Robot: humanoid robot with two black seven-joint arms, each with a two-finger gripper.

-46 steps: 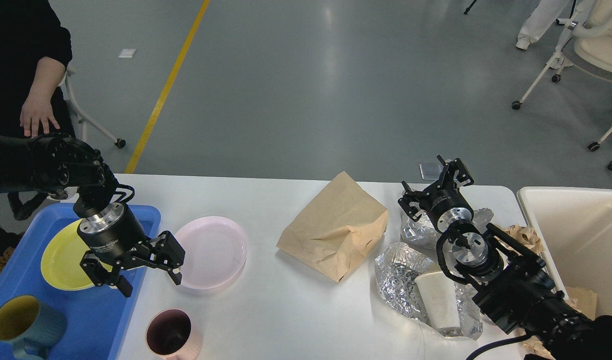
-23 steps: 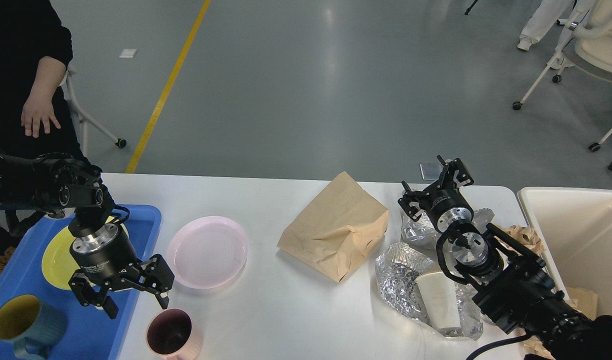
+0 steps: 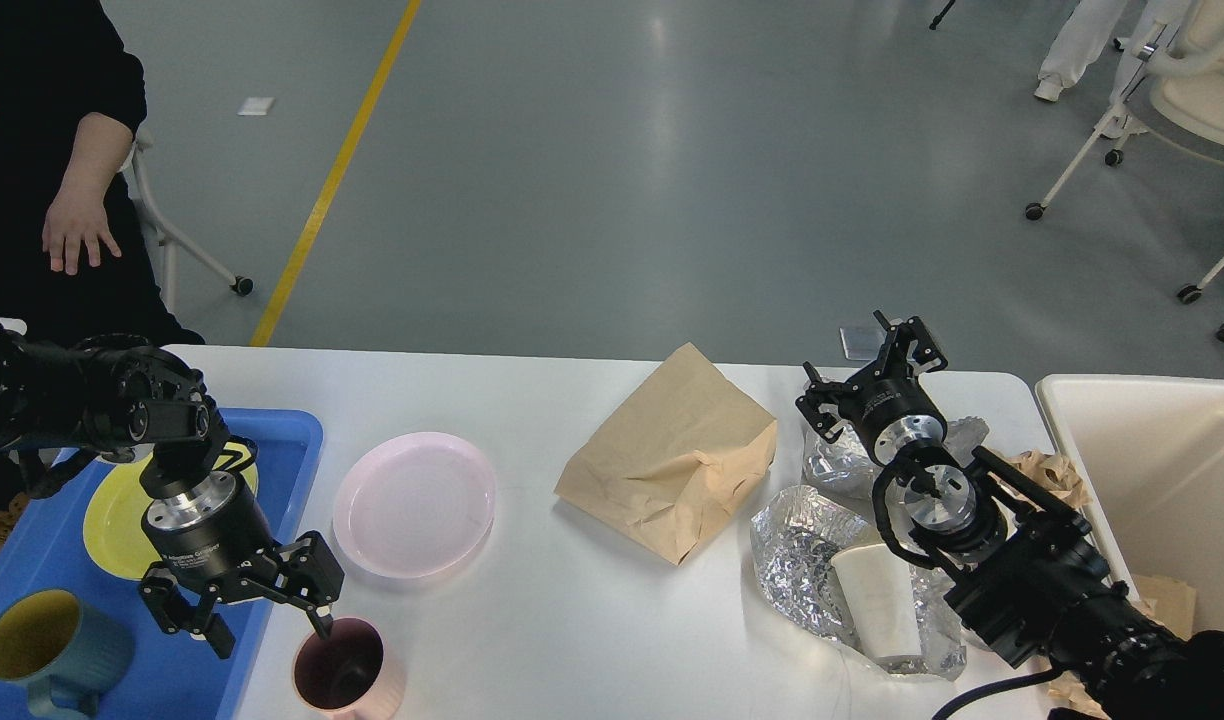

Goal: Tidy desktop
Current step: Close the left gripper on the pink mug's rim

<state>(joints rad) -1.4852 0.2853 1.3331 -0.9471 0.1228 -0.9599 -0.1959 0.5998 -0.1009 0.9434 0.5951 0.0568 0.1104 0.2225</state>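
The white desktop [image 3: 572,620] carries a pink plate [image 3: 415,505], a pink mug [image 3: 347,680] at its near edge, a brown paper bag [image 3: 672,465] and crumpled foil [image 3: 802,560] with a white paper cup [image 3: 877,600] lying on it. My left gripper [image 3: 269,628] is open over the seam between tray and table. Its right fingertip is at the pink mug's rim, and nothing is between its fingers. My right gripper [image 3: 867,370] stands open above more foil at the back right, holding nothing.
A blue tray [image 3: 32,560] at the left holds a yellow plate [image 3: 112,515] and a blue mug [image 3: 32,650]. A cream bin [image 3: 1152,470] stands at the right, crumpled brown paper [image 3: 1047,470] beside it. A person [image 3: 72,200] stands at the far left.
My left gripper has moved down and toward me, from beside the pink plate to the pink mug's rim, staying open. The right arm has not moved.
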